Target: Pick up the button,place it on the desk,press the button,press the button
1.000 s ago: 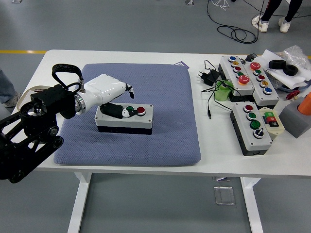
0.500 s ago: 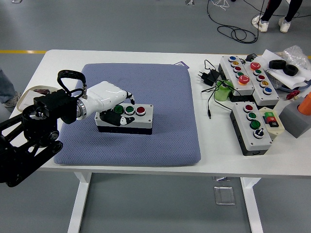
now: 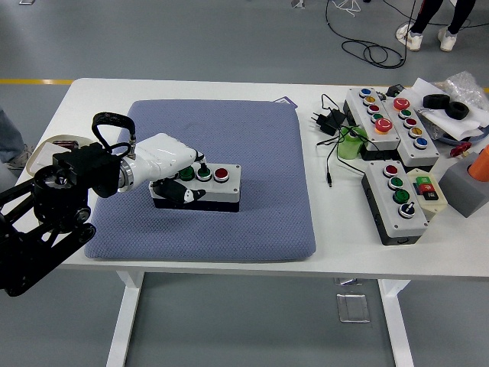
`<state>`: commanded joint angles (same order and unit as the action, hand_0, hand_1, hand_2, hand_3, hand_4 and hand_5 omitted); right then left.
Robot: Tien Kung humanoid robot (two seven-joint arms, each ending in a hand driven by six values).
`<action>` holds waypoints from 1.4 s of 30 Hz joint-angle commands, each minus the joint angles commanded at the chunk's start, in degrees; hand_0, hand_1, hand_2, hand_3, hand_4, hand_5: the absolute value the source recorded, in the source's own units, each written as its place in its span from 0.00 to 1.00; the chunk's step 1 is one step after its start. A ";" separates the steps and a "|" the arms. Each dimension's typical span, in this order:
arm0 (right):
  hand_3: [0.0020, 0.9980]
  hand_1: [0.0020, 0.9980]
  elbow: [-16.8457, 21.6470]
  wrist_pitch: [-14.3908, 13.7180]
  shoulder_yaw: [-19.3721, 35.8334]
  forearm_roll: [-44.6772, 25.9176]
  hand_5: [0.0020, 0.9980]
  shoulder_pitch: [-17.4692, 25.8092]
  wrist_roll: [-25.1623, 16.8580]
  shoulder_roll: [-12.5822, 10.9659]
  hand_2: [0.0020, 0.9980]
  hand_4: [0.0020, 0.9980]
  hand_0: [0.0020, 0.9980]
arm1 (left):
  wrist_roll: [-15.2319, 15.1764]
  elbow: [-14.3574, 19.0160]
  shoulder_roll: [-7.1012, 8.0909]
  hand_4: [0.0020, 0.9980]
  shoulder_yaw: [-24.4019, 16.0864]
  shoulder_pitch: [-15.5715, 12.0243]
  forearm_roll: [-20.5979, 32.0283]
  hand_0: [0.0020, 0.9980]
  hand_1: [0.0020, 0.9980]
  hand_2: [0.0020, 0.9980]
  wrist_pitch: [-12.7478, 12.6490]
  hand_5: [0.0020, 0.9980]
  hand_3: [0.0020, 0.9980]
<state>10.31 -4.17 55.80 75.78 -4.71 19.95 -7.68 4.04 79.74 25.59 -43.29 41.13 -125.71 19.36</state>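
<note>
Grey floor, white table (image 3: 191,90) w/ blue mat (image 3: 252,153); left robot hand (image 3: 164,157) curled over button box (image 3: 218,191)

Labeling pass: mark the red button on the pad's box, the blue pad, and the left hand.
red button (image 3: 221,174), head view, cap centre
blue pad (image 3: 260,138), head view, bare far part
left hand (image 3: 170,162), head view, white back of the hand
</note>
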 joint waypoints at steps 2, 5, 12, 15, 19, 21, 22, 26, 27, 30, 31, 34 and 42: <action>0.57 0.45 0.00 0.00 0.00 0.06 0.22 0.01 -0.02 -0.02 0.61 0.31 0.64 | 0.00 0.07 0.09 0.64 0.06 -0.04 -0.01 0.03 0.00 0.03 0.42 0.62 0.75; 0.57 0.45 0.00 0.00 0.16 0.18 0.22 0.05 0.00 -0.03 0.61 0.31 0.64 | 0.04 -0.17 0.06 0.64 0.30 -0.02 0.03 0.03 0.00 0.03 0.73 0.62 0.75; 0.57 0.45 0.00 0.01 0.11 0.10 0.23 0.04 0.01 -0.03 0.61 0.31 0.64 | 0.11 -0.21 0.24 0.64 0.94 -0.13 0.20 0.03 0.00 0.03 2.66 0.60 0.76; 0.57 0.45 0.00 0.04 0.22 0.27 0.23 0.02 0.05 -0.01 0.61 0.31 0.64 | 0.17 -0.25 0.28 0.64 1.52 -0.10 0.35 0.03 0.00 0.03 3.59 0.59 0.76; 0.57 0.45 0.00 0.01 0.13 0.16 0.23 0.02 0.03 -0.01 0.61 0.31 0.64 | 0.23 -0.31 0.32 0.64 1.61 -0.18 0.29 0.03 0.00 0.03 3.57 0.60 0.76; 0.57 0.45 0.00 0.00 0.10 0.09 0.23 0.03 0.01 -0.02 0.61 0.31 0.64 | 0.14 -0.04 0.37 0.64 1.21 -0.21 0.21 0.03 0.00 0.03 2.18 0.60 0.76; 0.57 0.45 0.00 0.02 0.10 0.11 0.23 0.04 0.01 -0.03 0.61 0.31 0.64 | 0.20 0.14 0.37 0.64 0.99 -0.26 0.14 0.03 0.00 0.03 1.41 0.60 0.76; 0.57 0.45 0.00 0.02 -0.02 -0.02 0.23 0.08 -0.01 -0.04 0.61 0.31 0.64 | 0.44 1.29 0.20 0.63 0.07 -0.63 -0.87 0.04 0.00 0.04 -3.32 0.57 0.80; 0.57 0.45 0.00 0.03 -0.05 -0.06 0.23 0.09 0.00 -0.04 0.61 0.31 0.64 | 0.49 1.64 0.17 0.63 0.01 -0.71 -0.89 0.04 0.00 0.04 -4.19 0.57 0.80; 0.57 0.45 0.00 0.06 -0.08 -0.05 0.23 0.08 0.01 -0.02 0.61 0.31 0.64 | 0.41 2.52 0.02 0.63 0.20 -0.69 -0.92 0.04 0.00 0.04 -5.03 0.57 0.80; 0.56 0.45 0.00 0.05 -0.05 -0.05 0.23 0.08 0.03 -0.01 0.61 0.31 0.64 | 0.37 2.75 -0.03 0.62 0.31 -0.66 -0.87 0.04 0.00 0.04 -5.17 0.53 0.80; 0.56 0.45 0.00 0.06 -0.09 -0.09 0.23 0.07 0.01 0.00 0.61 0.31 0.64 | 0.15 3.12 -0.24 0.62 0.90 -0.54 -0.38 0.04 0.00 0.04 -5.94 0.53 0.80; 0.56 0.45 0.00 0.09 0.03 0.12 0.23 0.08 0.06 0.04 0.61 0.31 0.64 | 0.26 1.89 -1.58 0.59 2.18 -0.73 -0.33 0.05 0.00 0.04 -9.05 0.47 0.81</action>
<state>10.31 -4.08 55.83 75.90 -4.63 20.01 -7.64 4.30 81.63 24.01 -41.10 40.41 -126.03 10.30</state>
